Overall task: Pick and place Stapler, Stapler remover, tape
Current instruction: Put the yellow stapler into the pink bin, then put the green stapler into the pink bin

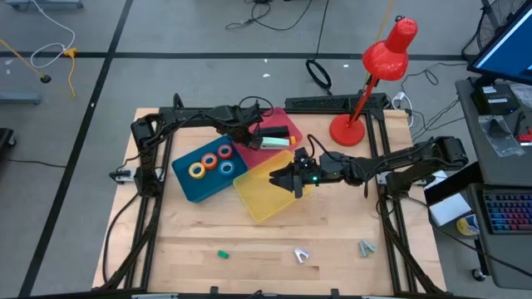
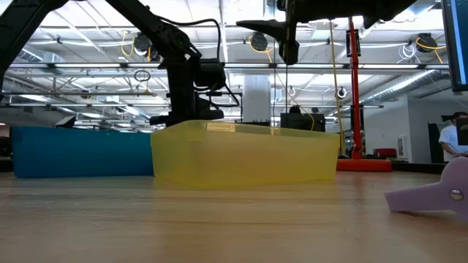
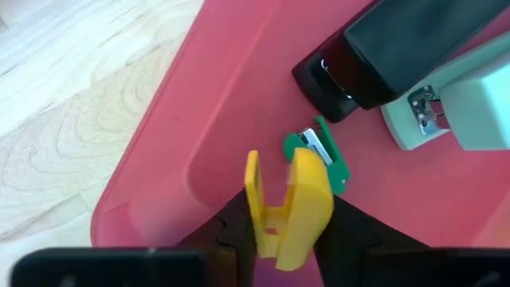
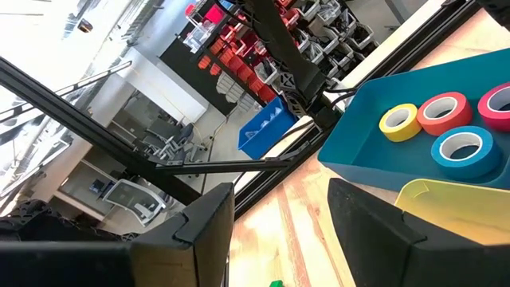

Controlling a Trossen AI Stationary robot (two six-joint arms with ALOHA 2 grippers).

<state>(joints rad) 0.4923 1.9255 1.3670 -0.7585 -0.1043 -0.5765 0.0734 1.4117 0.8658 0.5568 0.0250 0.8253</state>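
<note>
The pink tray (image 1: 287, 120) at the far middle holds a black stapler (image 3: 414, 40), a mint stapler (image 3: 470, 104) and a green staple remover (image 3: 323, 151). My left gripper (image 3: 287, 239) hangs over that tray, pointing steeply down, shut on a yellow staple remover (image 3: 291, 203). The tape rolls, yellow (image 4: 401, 121), orange (image 4: 443, 113), red (image 4: 498, 104) and blue (image 4: 464, 149), lie flat in the blue tray (image 1: 199, 187). My right gripper (image 1: 295, 178) hovers level over the yellow tray (image 1: 266, 195), open, nothing between its fingers. My left gripper has the yellow staple remover pinched between its two fingers (image 3: 351, 235) by its hinge end (image 3: 279, 239). The fingers come from above, slanting down. The remover's two jaw ends (image 3: 253, 171) point down toward the pink tray floor, just above the green remover; whether it touches either, I cannot tell.
A red desk lamp (image 1: 386, 54) stands at the far right corner. On the near part of the table lie a small green piece (image 1: 223, 253), a lilac staple remover (image 2: 439, 193) and a grey-green one (image 1: 366, 247). Bare wood lies around them.
</note>
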